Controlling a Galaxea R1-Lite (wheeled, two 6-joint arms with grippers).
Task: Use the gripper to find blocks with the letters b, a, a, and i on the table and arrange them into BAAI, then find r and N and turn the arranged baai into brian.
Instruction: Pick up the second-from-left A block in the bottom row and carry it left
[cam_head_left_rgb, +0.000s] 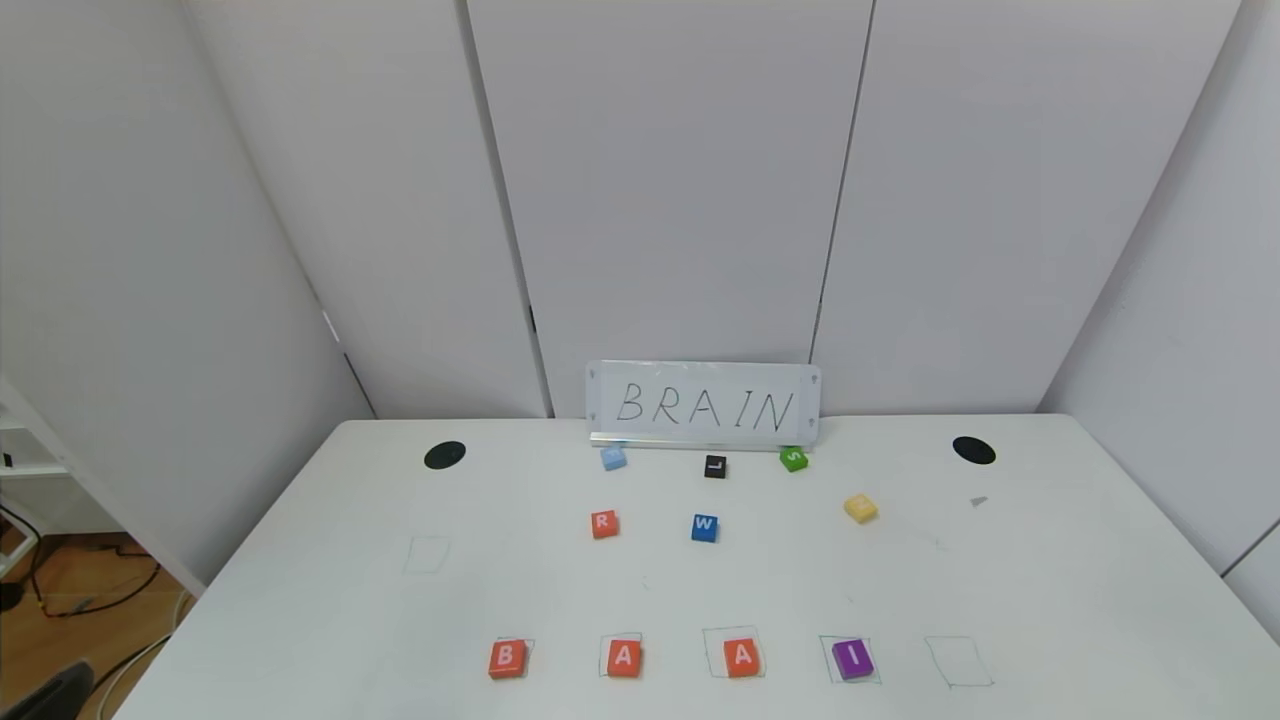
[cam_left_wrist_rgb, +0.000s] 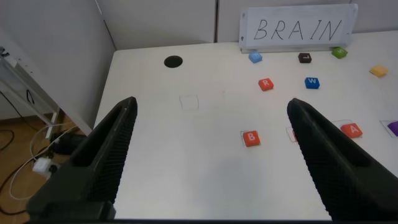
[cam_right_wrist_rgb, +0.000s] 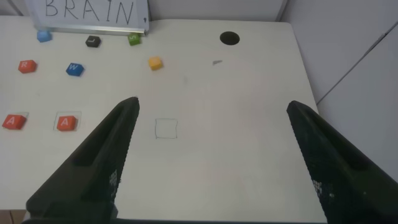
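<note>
Blocks (cam_head_left_rgb: 680, 657) B, A, A, I sit in a row at the surface's (cam_head_left_rgb: 300, 600) near edge; R (cam_head_left_rgb: 604, 524) and N (cam_head_left_rgb: 860, 508) lie farther back. Both grippers' jaws stand apart, empty, above the surface.

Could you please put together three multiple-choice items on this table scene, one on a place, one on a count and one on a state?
1. Where is the R tile?
A. in the front row beside the I
B. behind the front row, left of the W tile
C. on the BRAIN sign

2. How many orange-red tiles lie on the table?
A. two
B. four
C. six

3. What state is the left gripper in?
A. open and empty
B. shut on the B tile
C. shut on the N tile

Answers: 1 B, the R sits mid-table next to the blue W. 2 B, they are B, the left A, the right A and R. 3 A, its wrist view shows the fingers wide apart above the table, holding nothing.
</note>
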